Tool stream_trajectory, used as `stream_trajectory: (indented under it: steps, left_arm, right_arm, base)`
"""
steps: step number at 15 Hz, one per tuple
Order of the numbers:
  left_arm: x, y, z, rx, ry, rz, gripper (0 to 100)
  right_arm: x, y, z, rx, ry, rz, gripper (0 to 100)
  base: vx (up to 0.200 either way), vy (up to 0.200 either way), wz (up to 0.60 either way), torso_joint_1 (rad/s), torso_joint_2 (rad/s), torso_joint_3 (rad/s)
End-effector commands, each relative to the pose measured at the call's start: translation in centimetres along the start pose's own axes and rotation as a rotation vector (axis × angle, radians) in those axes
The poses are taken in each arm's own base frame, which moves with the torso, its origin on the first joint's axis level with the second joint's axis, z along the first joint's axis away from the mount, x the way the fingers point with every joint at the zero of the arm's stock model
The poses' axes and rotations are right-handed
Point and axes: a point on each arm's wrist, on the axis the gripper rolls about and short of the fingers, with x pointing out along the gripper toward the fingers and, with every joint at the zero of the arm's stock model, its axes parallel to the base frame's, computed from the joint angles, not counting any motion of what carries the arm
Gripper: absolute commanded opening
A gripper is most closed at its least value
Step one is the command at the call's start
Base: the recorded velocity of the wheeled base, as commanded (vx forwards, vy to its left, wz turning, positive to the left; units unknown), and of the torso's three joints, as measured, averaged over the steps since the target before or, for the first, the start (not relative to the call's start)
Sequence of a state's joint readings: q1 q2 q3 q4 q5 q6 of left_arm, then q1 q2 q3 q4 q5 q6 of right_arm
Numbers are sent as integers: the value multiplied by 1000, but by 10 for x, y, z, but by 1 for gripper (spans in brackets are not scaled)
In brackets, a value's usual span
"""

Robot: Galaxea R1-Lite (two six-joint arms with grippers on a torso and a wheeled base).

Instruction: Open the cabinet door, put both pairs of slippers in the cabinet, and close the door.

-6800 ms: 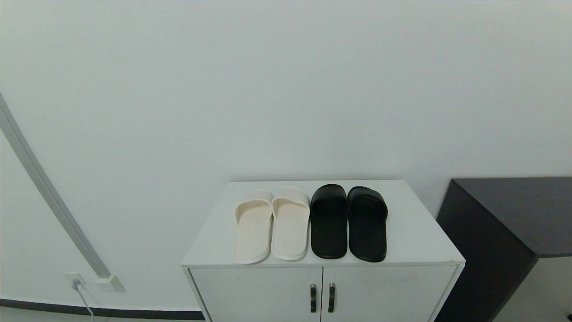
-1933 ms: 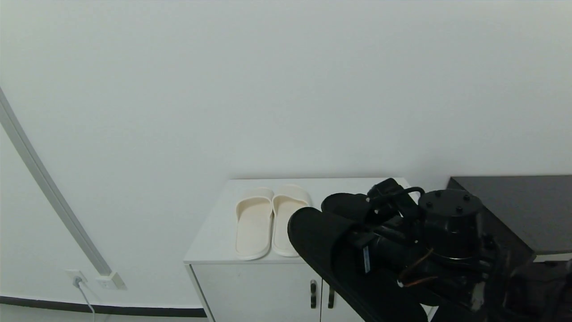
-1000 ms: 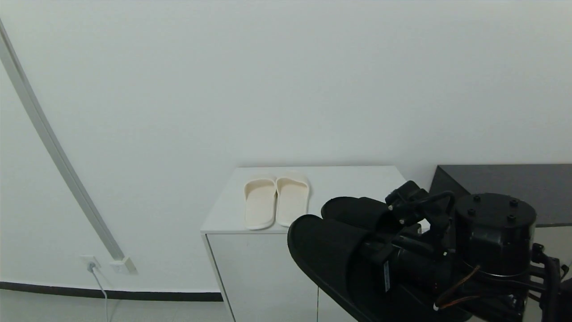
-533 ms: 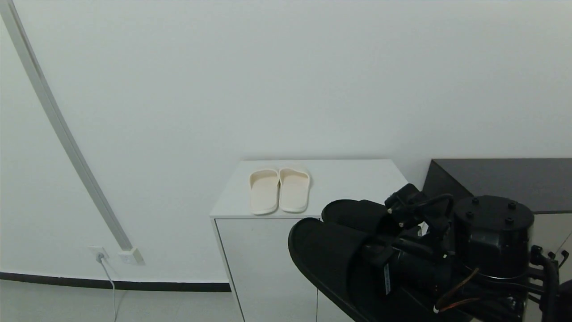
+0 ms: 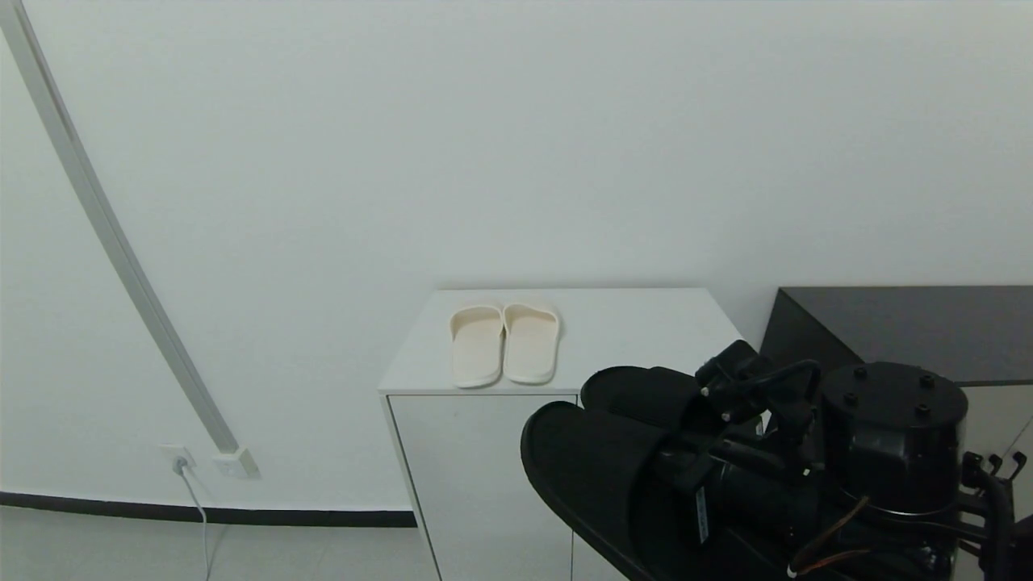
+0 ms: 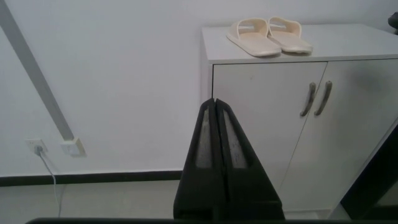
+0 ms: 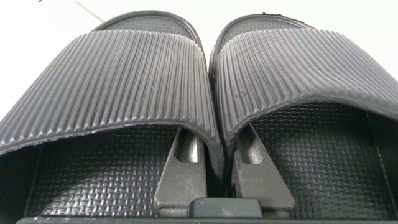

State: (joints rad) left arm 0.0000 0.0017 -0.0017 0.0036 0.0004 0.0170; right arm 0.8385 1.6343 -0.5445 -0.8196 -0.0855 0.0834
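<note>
The white cabinet [image 5: 637, 331] stands against the wall with both doors shut; its two dark handles [image 6: 315, 99] meet at the middle. A cream pair of slippers [image 5: 504, 343] lies on its top, toward the left. The black pair of slippers [image 5: 601, 452] hangs in the air in front of the cabinet, at the lower right. My right gripper [image 7: 216, 146] is shut on the two inner sides of the black slippers [image 7: 149, 81], its fingers [image 7: 183, 171] under the straps. My left gripper [image 6: 214, 106] is shut and empty, low, pointing at the cabinet's left door [image 6: 261, 112].
A dark cabinet [image 5: 904, 331] stands right beside the white one. On the wall at left runs a slanted grey conduit [image 5: 105, 234] down to a socket with a cable [image 5: 179, 464]. Open floor [image 6: 93, 202] lies left of the cabinet.
The black slippers, earlier on the cabinet top, are now held up by my right gripper. The camera has backed away from the cabinet. In the last half second the right arm sank slightly.
</note>
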Motion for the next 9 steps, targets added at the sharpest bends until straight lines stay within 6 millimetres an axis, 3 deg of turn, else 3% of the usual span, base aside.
stream_trajectory:
  steps: [1, 7, 8, 9]
  left_arm:
    - [0, 0, 0, 0, -1, 0, 0]
    - [0, 0, 0, 1, 1, -4, 0]
    - [0, 0, 0, 0, 1, -4, 100]
    - [0, 0, 0, 0, 1, 0, 100]
  right_arm:
    - [-1, 0, -2, -1, 7, 0, 0]
    - [-1, 0, -3, -8, 9, -1, 0]
    - [-1, 0, -4, -8, 10, -1, 0]
    - [0, 0, -4, -8, 13, -1, 0]
  base:
    - [0, 0, 0, 0, 0, 0]
    - [0, 0, 0, -160, 367, 203]
    - [0, 0, 0, -237, 515, 295]
    - [0, 0, 0, -232, 535, 300]
